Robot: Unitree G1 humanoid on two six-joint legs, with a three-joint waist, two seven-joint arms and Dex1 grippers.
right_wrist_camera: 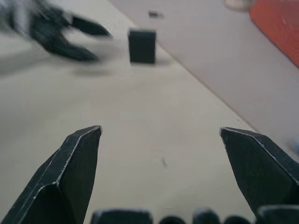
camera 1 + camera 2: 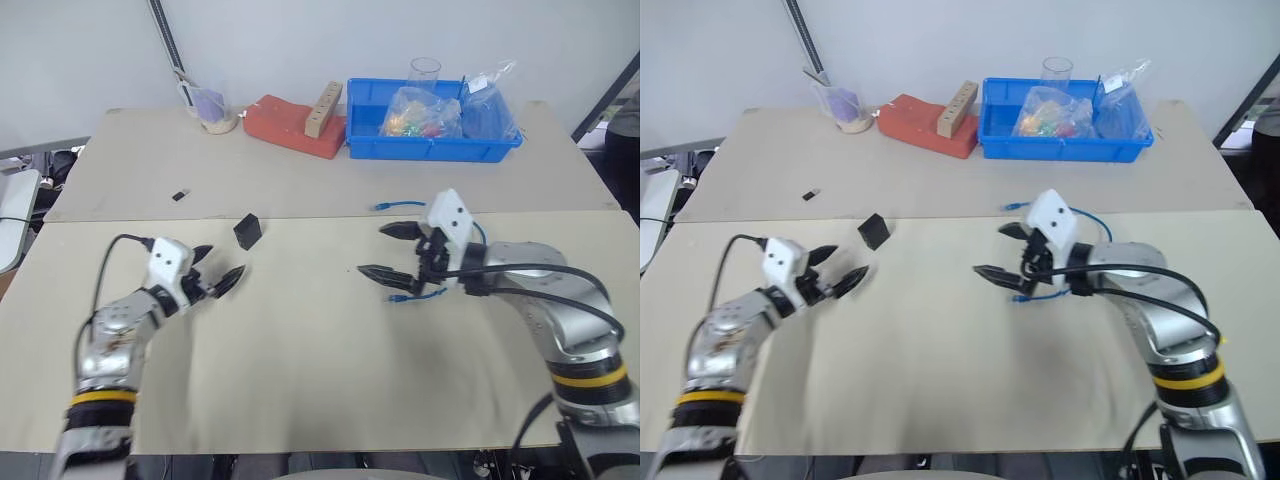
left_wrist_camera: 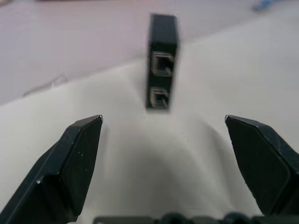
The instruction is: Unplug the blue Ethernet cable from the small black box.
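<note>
A: Is the thin bright-blue Ethernet cable (image 2: 440,262) out?
B: Yes, well apart from the small matte-black plastic box (image 2: 248,231), ports bare. Left gripper (image 2: 217,268) and right gripper (image 2: 392,250) both spread, empty

— What sort of place is it?
— A lab or test room: two plain work tables (image 2: 300,350) against a bare white wall (image 2: 300,40), with a blue parts bin (image 2: 430,148) of bagged bits.

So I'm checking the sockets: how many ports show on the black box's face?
2, both on the black box in the left wrist view: one port mid-face, the other port at its table end. Other faces in view show none.
</note>
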